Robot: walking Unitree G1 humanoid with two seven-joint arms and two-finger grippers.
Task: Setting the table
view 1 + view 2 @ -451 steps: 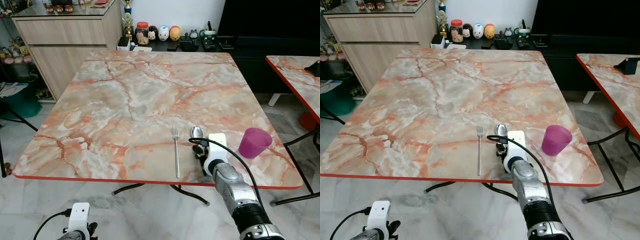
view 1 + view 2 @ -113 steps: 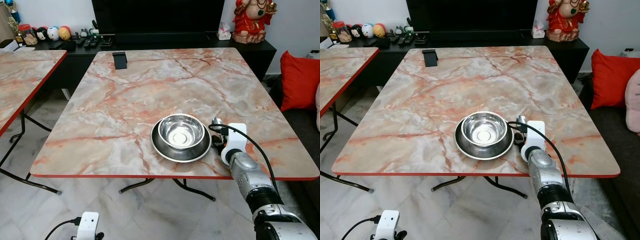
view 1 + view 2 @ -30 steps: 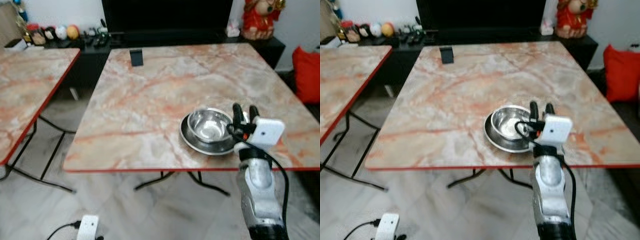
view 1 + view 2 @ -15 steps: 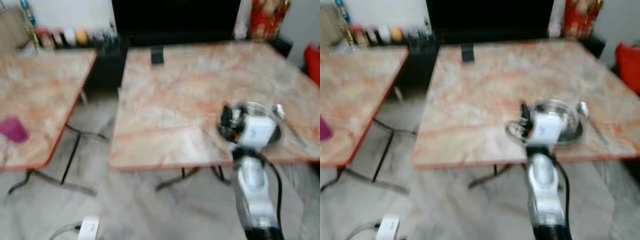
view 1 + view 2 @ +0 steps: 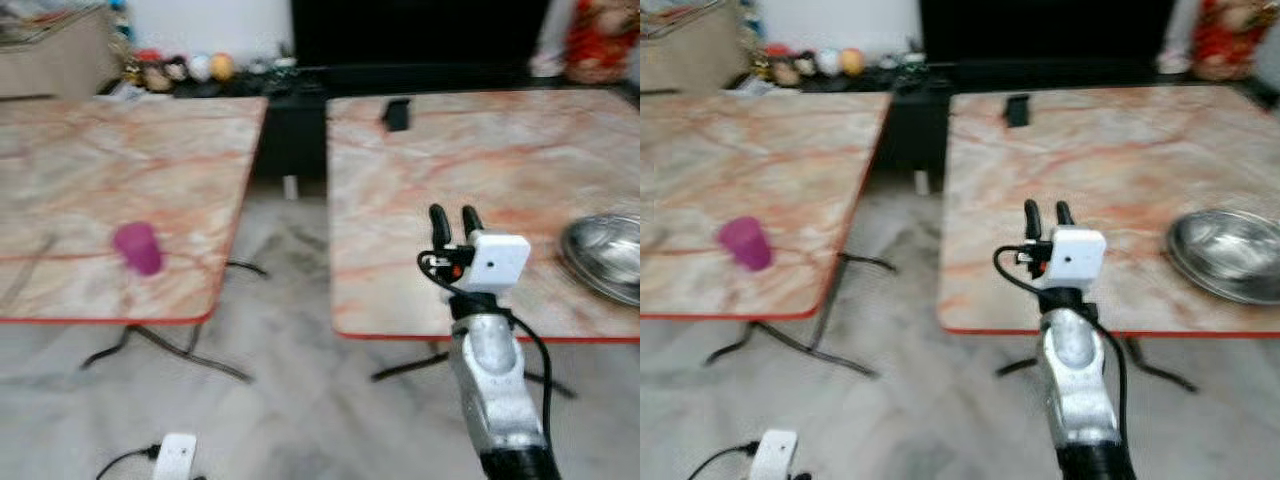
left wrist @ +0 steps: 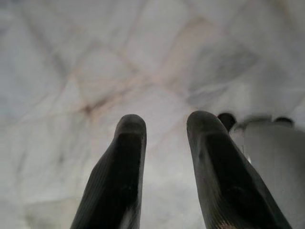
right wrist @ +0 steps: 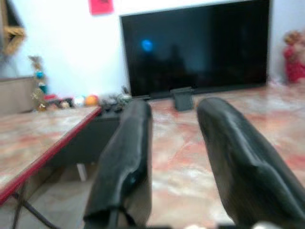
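Presently two marble-patterned counters with red edges stand side by side across a gap of tiled floor [image 5: 290, 400]. The right counter [image 5: 470, 150] carries the steel plate with its bowl [image 5: 605, 258] near the front right edge, presumably a place setting already laid; a small dark stand [image 5: 397, 114] sits near its far edge. The left counter [image 5: 110, 170] holds the purple cup [image 5: 138, 248], upright, close to its front right corner and well apart from the plate. Judgement: the cup belongs beside the plate, so the head views swinging between both counters suggests a transit step to fetch it. Views are motion-blurred; a thin dark streak at the left counter's far left may be cutlery, cannot confirm. The right tool [image 5: 451, 222] is raised in front of the body over the right counter's front edge, fingers pointing forward and parted, gripping nothing; likely held high to clear the counter edge while walking. The left tool [image 6: 159, 143] hangs low, aimed at the floor, fingers apart and empty, idle. A black screen [image 7: 195, 47] lines the wall behind.
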